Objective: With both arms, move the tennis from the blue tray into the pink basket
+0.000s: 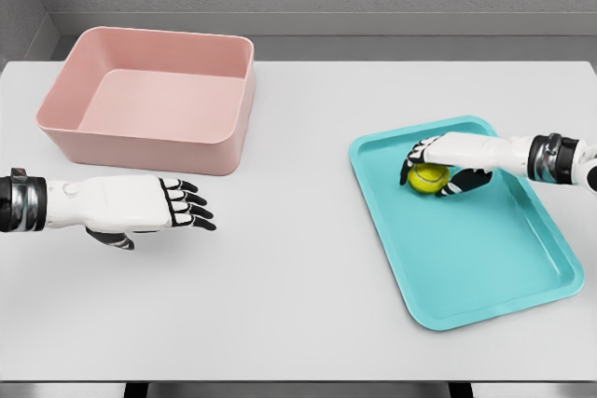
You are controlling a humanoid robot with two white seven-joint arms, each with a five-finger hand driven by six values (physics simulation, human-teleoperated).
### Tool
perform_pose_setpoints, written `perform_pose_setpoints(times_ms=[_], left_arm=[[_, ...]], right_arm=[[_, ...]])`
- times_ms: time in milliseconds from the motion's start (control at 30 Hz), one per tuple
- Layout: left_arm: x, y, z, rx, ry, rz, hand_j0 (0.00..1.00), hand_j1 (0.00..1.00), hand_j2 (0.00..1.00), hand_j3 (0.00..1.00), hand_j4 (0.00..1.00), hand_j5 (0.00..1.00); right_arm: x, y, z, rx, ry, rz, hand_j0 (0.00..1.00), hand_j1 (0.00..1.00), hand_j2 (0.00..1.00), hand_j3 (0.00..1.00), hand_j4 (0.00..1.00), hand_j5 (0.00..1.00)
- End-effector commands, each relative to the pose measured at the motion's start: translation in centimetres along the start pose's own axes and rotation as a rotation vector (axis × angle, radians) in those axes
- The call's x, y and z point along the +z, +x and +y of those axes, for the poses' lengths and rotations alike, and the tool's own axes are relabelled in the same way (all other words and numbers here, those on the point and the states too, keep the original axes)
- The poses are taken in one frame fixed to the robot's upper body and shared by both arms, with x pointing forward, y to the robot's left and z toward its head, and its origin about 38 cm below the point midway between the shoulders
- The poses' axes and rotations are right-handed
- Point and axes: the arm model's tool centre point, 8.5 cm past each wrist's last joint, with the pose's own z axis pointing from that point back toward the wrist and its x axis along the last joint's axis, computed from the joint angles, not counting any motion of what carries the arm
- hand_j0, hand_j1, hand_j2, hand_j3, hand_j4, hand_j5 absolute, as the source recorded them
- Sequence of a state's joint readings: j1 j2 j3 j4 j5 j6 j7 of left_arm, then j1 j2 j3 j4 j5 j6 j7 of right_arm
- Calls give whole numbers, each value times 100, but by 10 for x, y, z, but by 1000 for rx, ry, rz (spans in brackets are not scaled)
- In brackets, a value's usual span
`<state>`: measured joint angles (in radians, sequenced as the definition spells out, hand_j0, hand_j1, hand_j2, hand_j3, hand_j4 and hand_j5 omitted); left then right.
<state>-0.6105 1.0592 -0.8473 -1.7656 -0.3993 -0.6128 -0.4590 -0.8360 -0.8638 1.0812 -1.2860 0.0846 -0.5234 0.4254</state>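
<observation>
No readable writing is seen on anything. The tennis ball [427, 179] is grasped by the fingers of the right hand [450, 167] in the upper part of the blue tray [485, 267], near the table [298, 305]'s right edge. The left hand [140, 204] is held with fingers released beside the pink basket [149, 100]. Bare tabletop is left between basket and tray.

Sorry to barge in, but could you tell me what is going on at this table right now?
The robot's right hand is curled around a yellow tennis ball that sits in the blue tray on the right side of the white table. The left hand hovers open in front of the pink basket at the far left. The basket has nothing in it, so the ball has not yet been moved across.
</observation>
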Motion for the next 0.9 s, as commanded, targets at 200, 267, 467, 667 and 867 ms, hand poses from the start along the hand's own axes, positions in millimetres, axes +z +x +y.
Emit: perform_pose_setpoints(times_ms=[200, 267, 467, 667, 867], left_arm=[[0, 0, 1, 2, 6, 1, 100, 100, 100, 100, 100, 100], [0, 0, 2, 2, 7, 0, 100, 100, 100, 100, 100, 100], [0, -1, 2, 2, 7, 1, 100, 100, 100, 100, 100, 100], [1, -1, 2, 1, 5, 3, 100, 100, 100, 100, 100, 100], [4, -2, 1, 1, 1, 10, 100, 100, 100, 100, 100, 100]], right_arm=[[7, 9, -21, 58, -36, -73, 54, 54, 54, 54, 54, 54], [7, 14, -25, 73, -38, -89, 54, 54, 54, 54, 54, 54], [4, 31, -39, 117, -53, -132, 53, 53, 53, 53, 53, 53], [0, 46, -43, 146, -42, -175, 52, 52, 52, 52, 52, 52], [-7, 61, -46, 167, -40, -218, 52, 52, 52, 52, 52, 52]])
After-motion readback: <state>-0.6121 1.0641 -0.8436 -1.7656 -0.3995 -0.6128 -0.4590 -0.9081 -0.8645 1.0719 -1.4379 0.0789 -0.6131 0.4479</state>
